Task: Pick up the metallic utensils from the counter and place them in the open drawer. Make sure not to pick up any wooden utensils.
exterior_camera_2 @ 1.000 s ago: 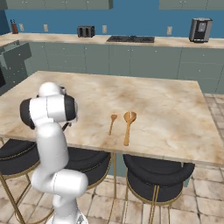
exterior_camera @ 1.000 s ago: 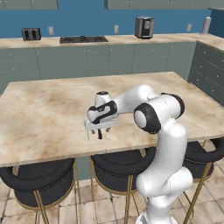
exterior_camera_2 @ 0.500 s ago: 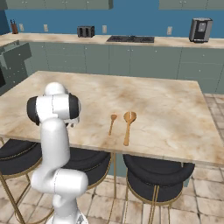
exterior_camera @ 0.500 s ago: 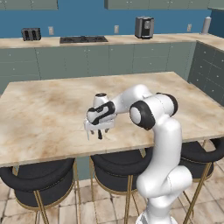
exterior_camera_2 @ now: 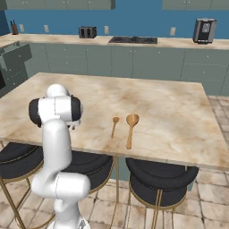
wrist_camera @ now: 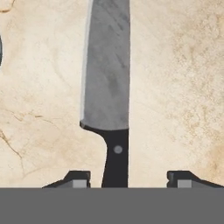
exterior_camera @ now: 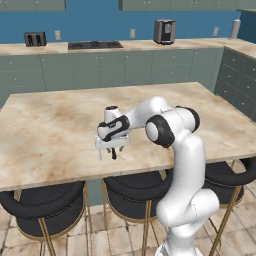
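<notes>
One knife (wrist_camera: 111, 92) (flat on counter (wrist_camera: 175, 87)), handle between end effector (wrist_camera: 129, 178) tips

Both base views are looking forward and down, sharing the beige-brown marbled stone desk (exterior_camera: 55, 125); the hand view is looking closely down onto it.

A black toaster (exterior_camera: 35, 38), a hob (exterior_camera: 95, 45) and a coffee machine (exterior_camera: 164, 31) stand on the long worktop (exterior_camera: 125, 46) well beyond the hand; dark round stools (exterior_camera: 42, 205) sit at the near edge of the desk.
</notes>
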Robot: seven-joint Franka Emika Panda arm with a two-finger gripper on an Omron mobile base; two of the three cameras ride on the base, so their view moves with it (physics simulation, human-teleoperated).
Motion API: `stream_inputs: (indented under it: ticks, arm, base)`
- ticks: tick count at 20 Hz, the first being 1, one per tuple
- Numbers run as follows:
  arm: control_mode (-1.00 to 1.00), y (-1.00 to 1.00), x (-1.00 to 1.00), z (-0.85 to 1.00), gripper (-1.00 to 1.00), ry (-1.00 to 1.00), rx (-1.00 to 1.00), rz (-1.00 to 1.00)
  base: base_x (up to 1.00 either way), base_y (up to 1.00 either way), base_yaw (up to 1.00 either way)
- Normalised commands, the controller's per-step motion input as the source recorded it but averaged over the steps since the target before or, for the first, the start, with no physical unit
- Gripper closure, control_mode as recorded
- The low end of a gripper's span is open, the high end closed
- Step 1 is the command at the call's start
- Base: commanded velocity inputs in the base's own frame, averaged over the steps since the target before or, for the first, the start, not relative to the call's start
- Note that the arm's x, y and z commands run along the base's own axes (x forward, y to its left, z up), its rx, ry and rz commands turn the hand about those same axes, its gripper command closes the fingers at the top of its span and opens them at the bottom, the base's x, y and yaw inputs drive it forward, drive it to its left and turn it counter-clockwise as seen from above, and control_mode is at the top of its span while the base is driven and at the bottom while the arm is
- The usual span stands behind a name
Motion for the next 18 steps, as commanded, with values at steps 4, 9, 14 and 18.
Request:
stream_inputs:
  ticks: [4, 9, 14, 18]
  arm:
    - [-1.00, 0.00, -0.36, -1.00, 1.00, 0.00, -0.07, 0.01]
    - [-1.00, 0.00, -0.45, -1.00, 1.00, 0.04, -0.01, 0.02]
    - [-1.00, 0.00, -0.38, -1.00, 1.00, 0.17, 0.07, 0.00]
    - [-1.00, -0.08, -0.35, -1.00, 1.00, 0.07, 0.10, 0.06]
  base:
    - [0.00, 0.00, 0.00]
    - [0.00, 0.00, 0.00]
    - [0.00, 0.00, 0.00]
    - [0.00, 0.00, 0.00]
